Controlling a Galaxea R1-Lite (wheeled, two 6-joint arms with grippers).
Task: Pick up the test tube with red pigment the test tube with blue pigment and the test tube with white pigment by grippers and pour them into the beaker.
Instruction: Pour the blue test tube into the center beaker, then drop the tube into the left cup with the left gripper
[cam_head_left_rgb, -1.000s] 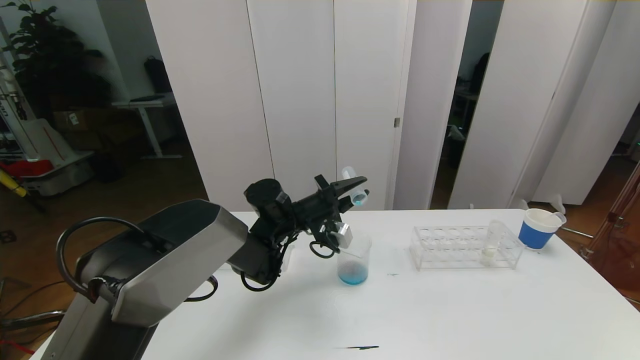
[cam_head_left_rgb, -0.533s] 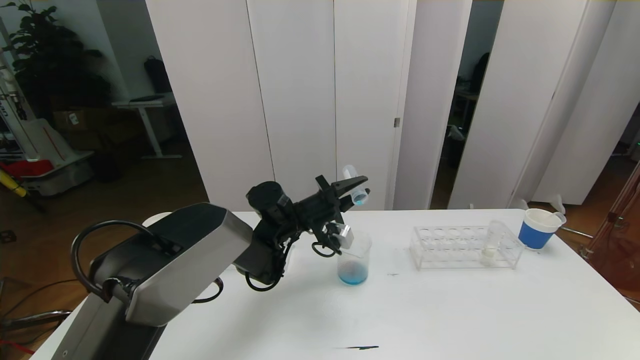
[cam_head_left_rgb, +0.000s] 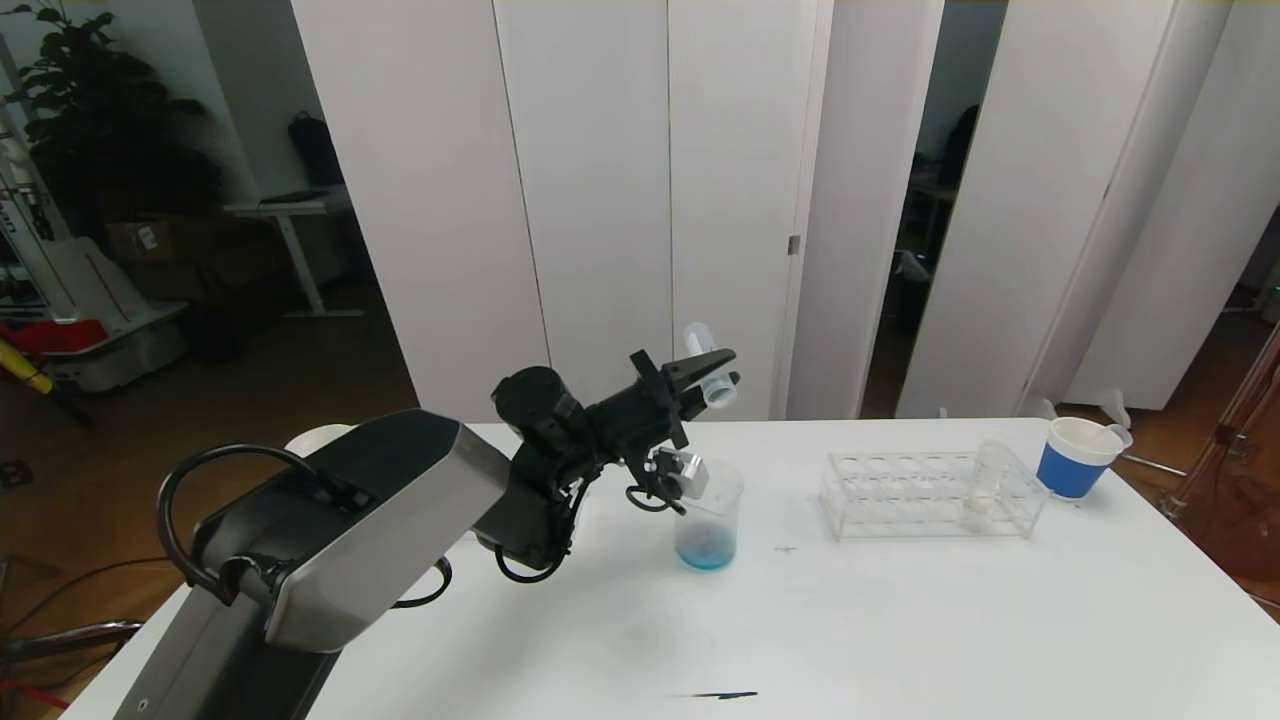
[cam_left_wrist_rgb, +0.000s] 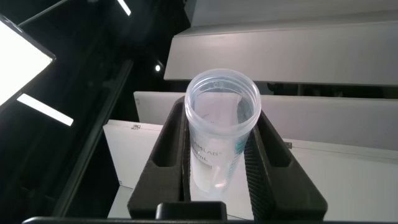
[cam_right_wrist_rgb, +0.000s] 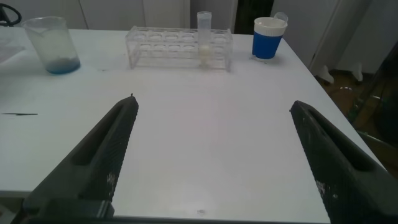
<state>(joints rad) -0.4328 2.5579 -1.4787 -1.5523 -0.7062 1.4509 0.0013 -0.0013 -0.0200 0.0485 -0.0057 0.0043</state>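
While the left tool (cam_head_left_rgb: 712, 372) hangs above the beaker (cam_head_left_rgb: 708, 520), its two black fingers (cam_left_wrist_rgb: 166, 146) are pressed against the sides of the blue tube (cam_head_left_rgb: 706, 362), pinching it. In the head view the tube sits tilted in the grip, its open mouth pointing down and toward the robot. The left wrist view looks straight into that mouth, and the tube looks almost clear inside, with only a faint tint on the wall. The beaker stands upright on the white bench (cam_head_left_rgb: 900, 620), below the held tube, with a shallow layer of blue liquid at its bottom. To the right of the beaker is a clear rack (cam_head_left_rgb: 930, 495). The white tube (cam_head_left_rgb: 985, 485) stands upright in the rack near its right end, with cream-white liquid at its foot. A white paper cup with a blue band (cam_head_left_rgb: 1075, 457) stands just beyond the rack's right end. The right tool (cam_right_wrist_rgb: 214, 168) is low over the near right part of the bench, fingers spread wide and holding nothing.
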